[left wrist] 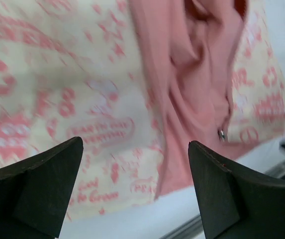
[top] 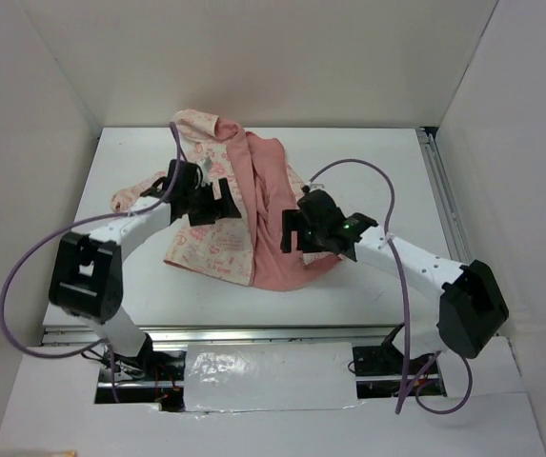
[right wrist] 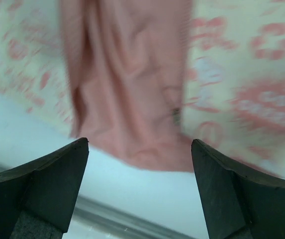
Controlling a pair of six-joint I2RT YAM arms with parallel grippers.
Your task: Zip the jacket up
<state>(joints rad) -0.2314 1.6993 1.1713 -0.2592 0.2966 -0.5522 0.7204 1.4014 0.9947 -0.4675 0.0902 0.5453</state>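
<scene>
The jacket (top: 212, 251) lies open on the white table (top: 349, 152), its cream patterned panel on the left and its salmon-pink lining (top: 274, 255) spread at the middle. My left gripper (top: 221, 202) is open and empty, above the patterned panel near the front opening. In the left wrist view the open left gripper (left wrist: 135, 149) frames the hem, and a small metal zipper pull (left wrist: 222, 134) shows at the lining's edge. My right gripper (top: 293, 234) is open and empty, over the lining. In the right wrist view the right gripper (right wrist: 140, 144) hovers above the bottom hem, with the zipper pull (right wrist: 176, 115) just beyond.
White walls close in the table on three sides. A metal rail (top: 440, 190) runs along the right edge and another (top: 253, 333) along the front edge. Purple cables (top: 25, 267) loop beside both arms. A crinkled sheet (top: 263, 376) lies in front, between the bases.
</scene>
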